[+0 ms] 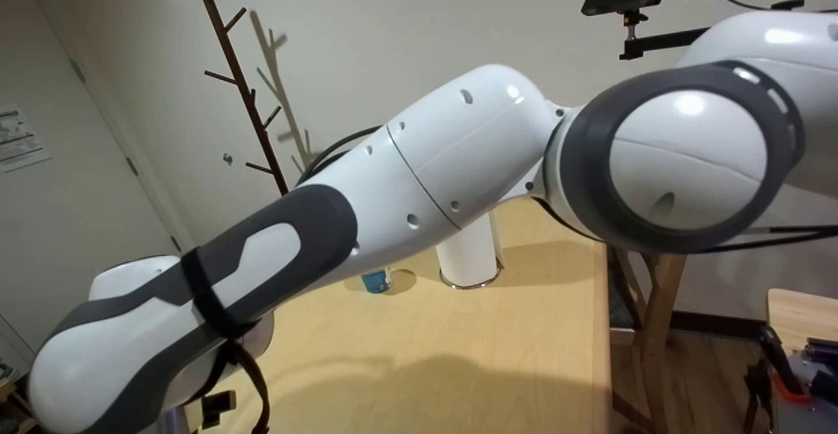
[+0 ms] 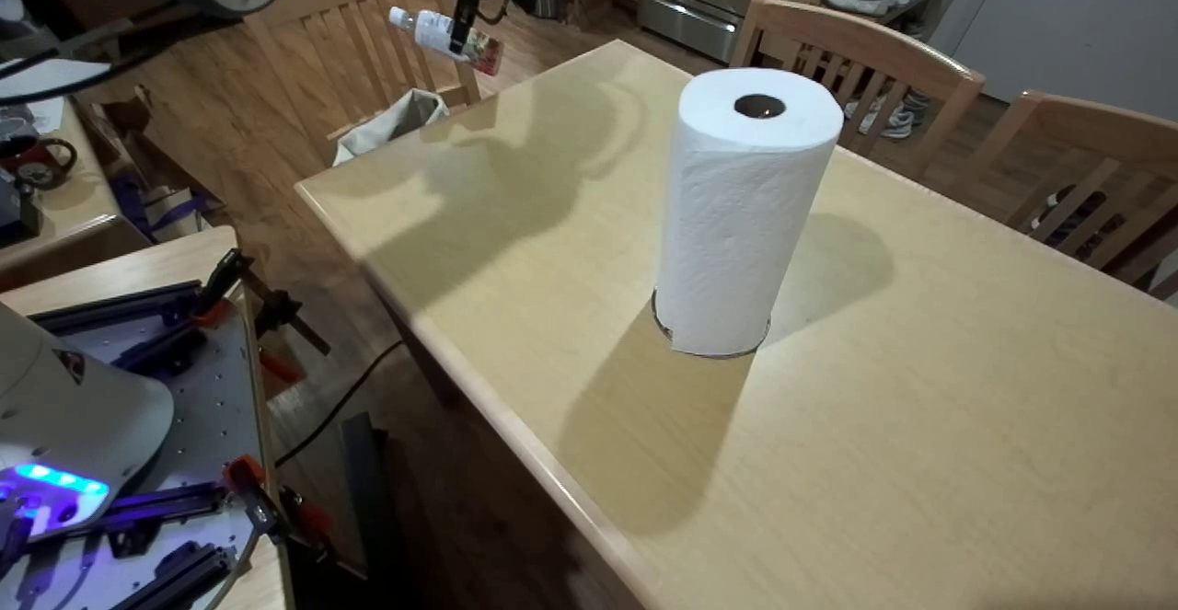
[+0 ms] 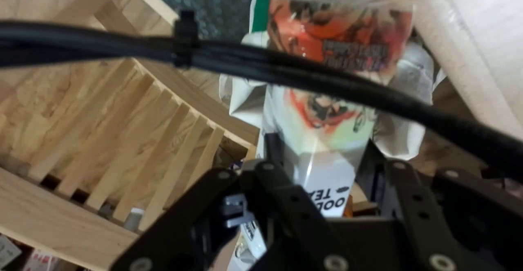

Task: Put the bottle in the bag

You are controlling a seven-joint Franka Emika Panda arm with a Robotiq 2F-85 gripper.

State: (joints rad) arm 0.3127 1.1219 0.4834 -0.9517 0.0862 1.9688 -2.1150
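The bottle [image 2: 433,32] is white with red markings and a white cap. My gripper [image 2: 460,32] is shut on it and holds it tilted in the air beyond the table's far corner. In the wrist view the bottle [image 3: 327,119] lies between the two fingers of the gripper [image 3: 320,156], its red end pointing away from the palm. The cream cloth bag [image 2: 398,122] stands on a chair beside the table, below the bottle. In the wrist view the bag [image 3: 247,99] shows on both sides of the bottle, which hides its middle. The bottle is out of view in an exterior view where the arm blocks much.
A paper-towel roll [image 2: 736,233] stands on the wooden table [image 2: 515,316]. A small blue-and-white cup [image 1: 377,281] stands near it. The chair's slatted back [image 2: 359,30] rises behind the bag. A black cable [image 3: 253,64] crosses the wrist view. A coat stand [image 1: 242,74] stands by the wall.
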